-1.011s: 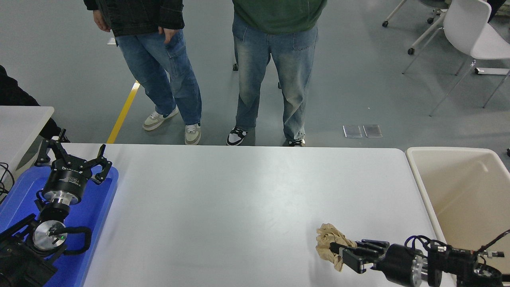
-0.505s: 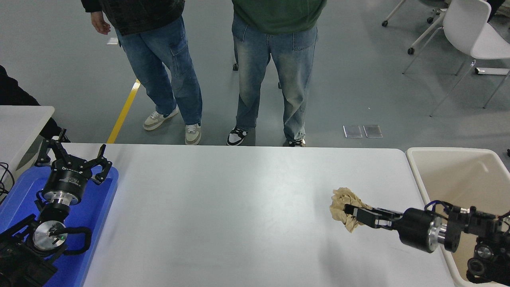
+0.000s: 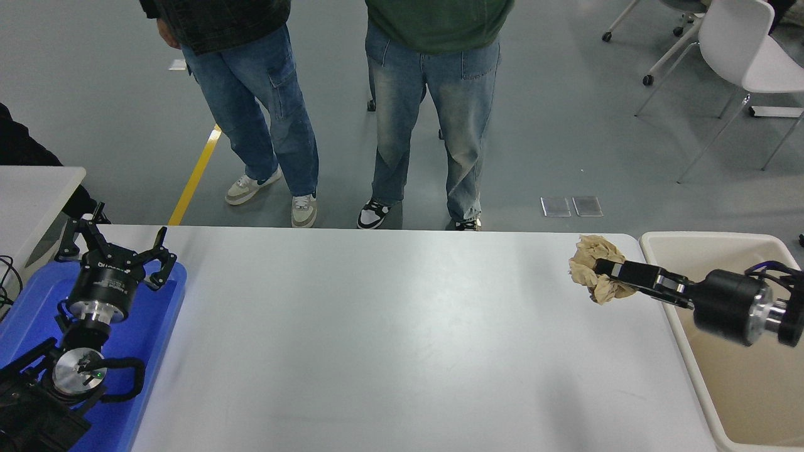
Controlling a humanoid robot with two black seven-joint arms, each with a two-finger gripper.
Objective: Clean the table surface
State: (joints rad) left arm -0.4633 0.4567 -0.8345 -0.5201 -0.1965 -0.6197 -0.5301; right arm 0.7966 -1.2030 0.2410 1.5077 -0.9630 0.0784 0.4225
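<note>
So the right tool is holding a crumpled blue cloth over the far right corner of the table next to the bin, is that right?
Not quite. The head view shows the right tool shut on a crumpled brown paper, not a blue cloth. The rest holds: it is over the far right corner of the table, next to the bin.

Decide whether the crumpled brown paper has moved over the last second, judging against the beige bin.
Yes. The crumpled brown paper, held in the right gripper, has travelled from the table's near side toward its far right corner, closer to the beige bin.
</note>
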